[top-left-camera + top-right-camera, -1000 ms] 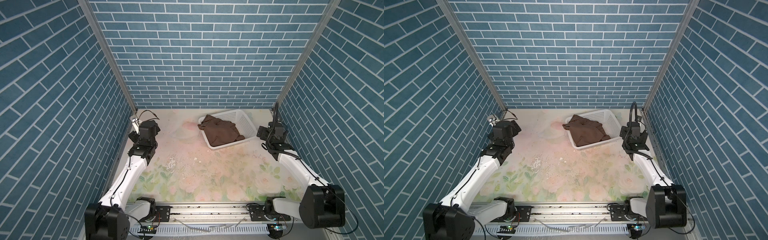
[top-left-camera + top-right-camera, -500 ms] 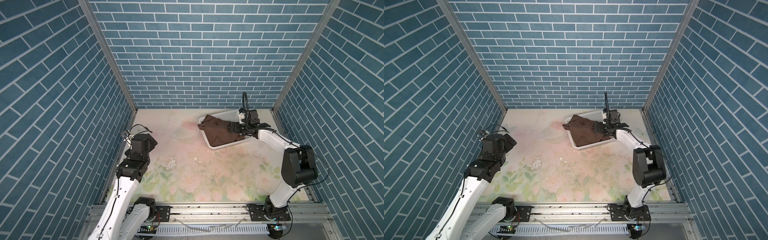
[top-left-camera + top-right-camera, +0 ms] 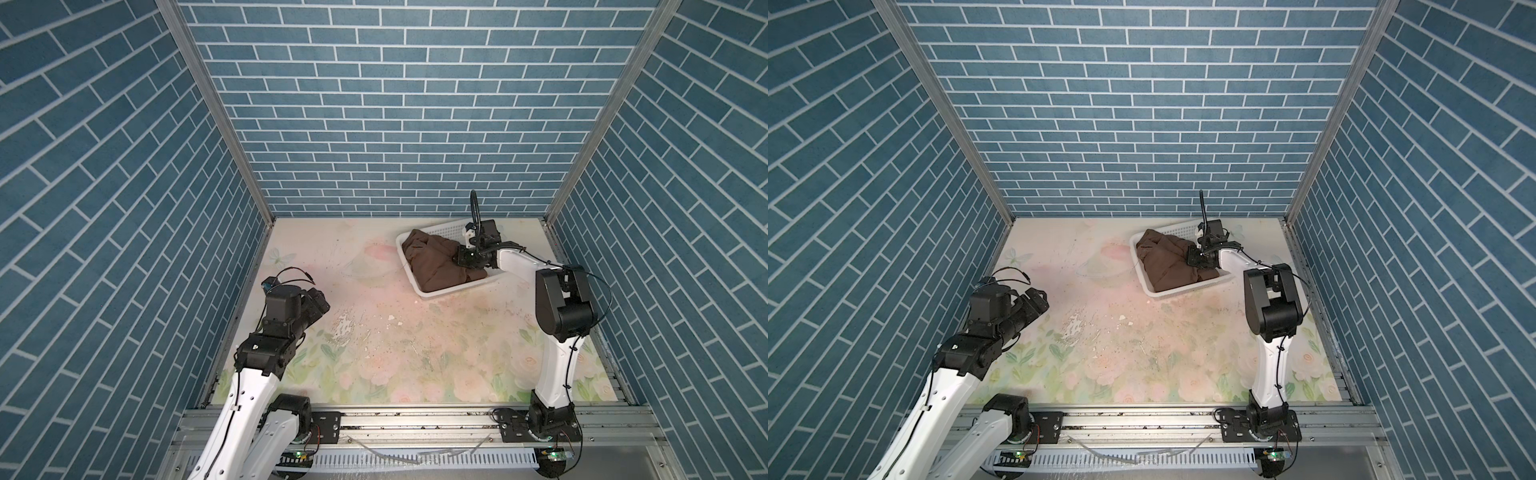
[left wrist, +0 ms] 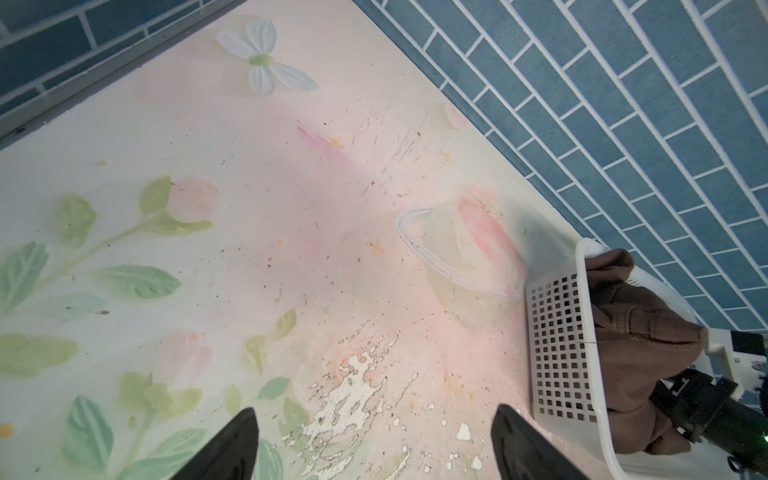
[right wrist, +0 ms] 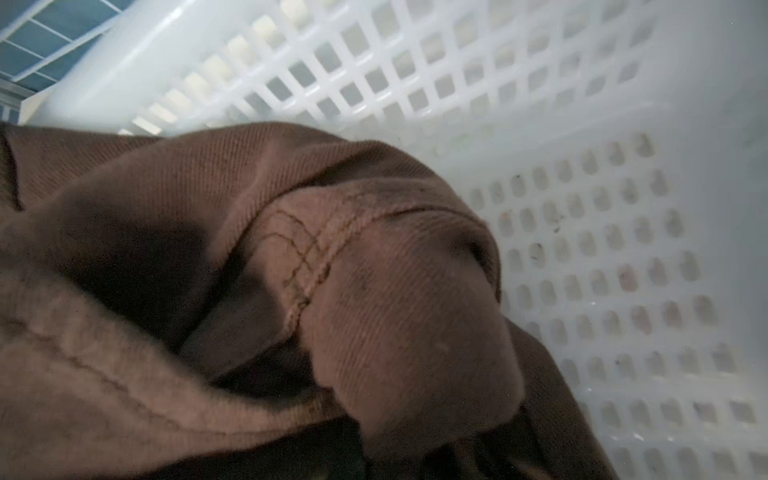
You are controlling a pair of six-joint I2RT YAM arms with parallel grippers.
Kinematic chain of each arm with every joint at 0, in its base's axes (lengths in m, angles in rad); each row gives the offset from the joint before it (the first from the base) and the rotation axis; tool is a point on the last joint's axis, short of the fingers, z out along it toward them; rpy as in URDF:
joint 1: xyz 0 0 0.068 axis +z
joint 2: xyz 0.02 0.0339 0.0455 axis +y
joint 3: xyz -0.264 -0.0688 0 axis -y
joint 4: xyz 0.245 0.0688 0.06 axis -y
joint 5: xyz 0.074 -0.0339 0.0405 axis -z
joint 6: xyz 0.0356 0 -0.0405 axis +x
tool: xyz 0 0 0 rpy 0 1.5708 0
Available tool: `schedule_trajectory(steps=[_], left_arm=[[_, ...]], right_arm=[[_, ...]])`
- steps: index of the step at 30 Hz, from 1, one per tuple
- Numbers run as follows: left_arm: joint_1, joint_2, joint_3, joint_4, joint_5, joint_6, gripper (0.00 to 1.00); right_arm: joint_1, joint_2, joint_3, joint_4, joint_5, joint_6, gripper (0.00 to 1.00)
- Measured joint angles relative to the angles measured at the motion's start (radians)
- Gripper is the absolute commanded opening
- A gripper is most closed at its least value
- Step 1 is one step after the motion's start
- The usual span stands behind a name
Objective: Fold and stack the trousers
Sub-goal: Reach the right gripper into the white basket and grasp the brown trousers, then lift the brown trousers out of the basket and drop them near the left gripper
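In the far right corner of the desk (image 3: 374, 332), the right jaws are closed tight inside the white basket (image 3: 455, 290), sunk into the right side of the brown trousers (image 3: 432, 262). Their tips are hidden in the cloth. The right wrist view shows a stitched fold (image 5: 374, 291) bunched up close against the camera, with the basket's holed wall (image 5: 623, 208) behind it, so I judge they have a pinch of fabric and not thin air. Gripping near a seam makes sense, since a sewn edge slips less than loose cloth.

The trousers lie crumpled in a heap that fills most of the basket, one corner draped over its far left rim. None of them is on the desk yet. They will have to be lifted out and spread flat before any fold can begin.

The left jaws stand wide open and empty, their dark fingertips (image 4: 235, 446) well apart above bare desk on the left side, pointed towards the basket. That looks like a waiting post, placed to catch a free end once the cloth is out.
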Motion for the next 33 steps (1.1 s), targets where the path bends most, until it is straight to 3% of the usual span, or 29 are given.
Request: schedule_trajectory(steps=[8, 12, 17, 23, 24, 27, 28, 30, 33], left_arm=[[-0.002, 0.056, 0.001, 0.021, 0.076, -0.009, 0.88], [-0.006, 0.072, 0.001, 0.049, 0.087, -0.021, 0.89], [-0.008, 0.115, 0.048, 0.035, 0.062, -0.016, 0.89], [-0.008, 0.114, 0.166, -0.019, -0.031, 0.001, 0.94], [-0.008, 0.106, 0.174, -0.03, -0.05, 0.001, 0.94], [-0.008, 0.081, 0.189, -0.075, -0.117, -0.005, 0.96], [-0.008, 0.074, 0.19, -0.088, -0.134, -0.006, 0.96], [-0.008, 0.066, 0.19, -0.116, -0.154, -0.006, 0.97], [-0.008, 0.069, 0.19, -0.134, -0.174, -0.005, 0.97]], right_arm=[[-0.042, -0.123, 0.197, -0.173, 0.269, -0.051, 0.0], [-0.004, -0.214, 0.324, -0.215, 0.37, -0.117, 0.0], [0.228, -0.322, 0.416, -0.209, 0.433, -0.245, 0.0], [0.528, -0.357, 0.423, -0.186, 0.337, -0.348, 0.0], [0.549, -0.353, 0.421, -0.189, 0.315, -0.349, 0.04], [0.57, -0.341, 0.387, -0.19, 0.261, -0.334, 0.53], [0.568, -0.335, 0.372, -0.19, 0.261, -0.329, 0.66], [0.557, -0.32, 0.351, -0.191, 0.275, -0.321, 0.78], [0.538, -0.296, 0.336, -0.214, 0.33, -0.308, 0.85]])
